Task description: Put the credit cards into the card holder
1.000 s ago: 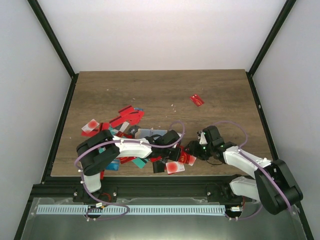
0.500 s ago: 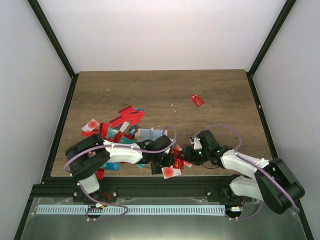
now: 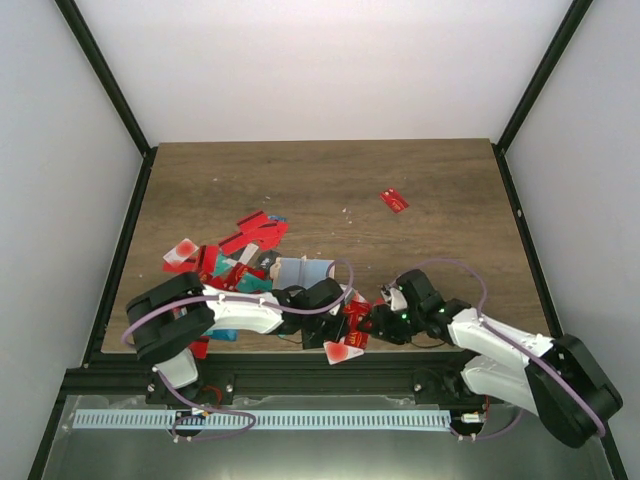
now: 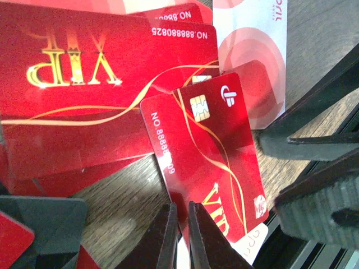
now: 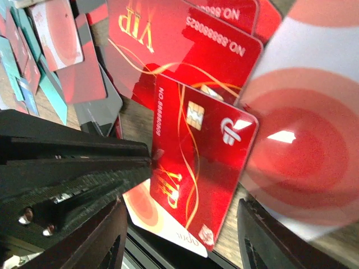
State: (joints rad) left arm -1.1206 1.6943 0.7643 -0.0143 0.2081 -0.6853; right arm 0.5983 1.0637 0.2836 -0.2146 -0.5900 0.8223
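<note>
Left end effector [image 4: 180,224] pinches one glossy red plastic chip card [image 4: 210,162], just right of the pale blue-grey folding card holder [image 3: 300,268]. Right end effector [image 5: 179,227] is spread around that card. One lone red card [image 3: 393,200] lies well beyond the holder; the heaped cards [image 3: 250,235] overlap too much to count.

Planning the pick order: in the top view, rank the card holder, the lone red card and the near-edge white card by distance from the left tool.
From the left tool, gripping a red VIP card:
1. White card, at the near edge.
2. Card holder, just beyond it.
3. Lone red card, far back, right.
</note>
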